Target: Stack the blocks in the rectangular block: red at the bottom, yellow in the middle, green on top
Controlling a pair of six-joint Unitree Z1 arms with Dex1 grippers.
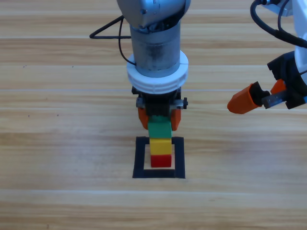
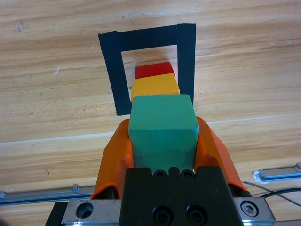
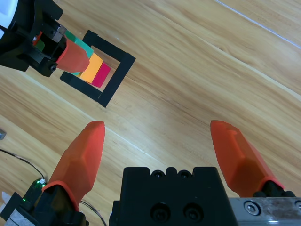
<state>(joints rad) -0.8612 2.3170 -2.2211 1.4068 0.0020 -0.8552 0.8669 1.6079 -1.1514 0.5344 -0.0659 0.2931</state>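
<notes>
The red cube [image 1: 161, 160] sits inside the black tape square [image 1: 142, 158], and the yellow cube [image 1: 160, 145] rests on top of it. Directly over the yellow one is the green cube [image 1: 159, 128], which is still held slightly above it. My left gripper [image 1: 159, 122] is shut on the green cube. In the left wrist view the green cube [image 2: 162, 127] fills the space between the jaws, with yellow [image 2: 154, 87] and red [image 2: 153, 70] beyond it inside the tape [image 2: 141, 38]. At the right edge my right gripper [image 1: 261, 96] hangs open and holds nothing.
Bare wooden table surrounds the square. The right wrist view shows the stack [image 3: 91, 68] and the tape square [image 3: 120, 73] far off at upper left, with the left gripper [image 3: 73, 56] over it. A black cable [image 1: 108, 31] loops behind the left arm.
</notes>
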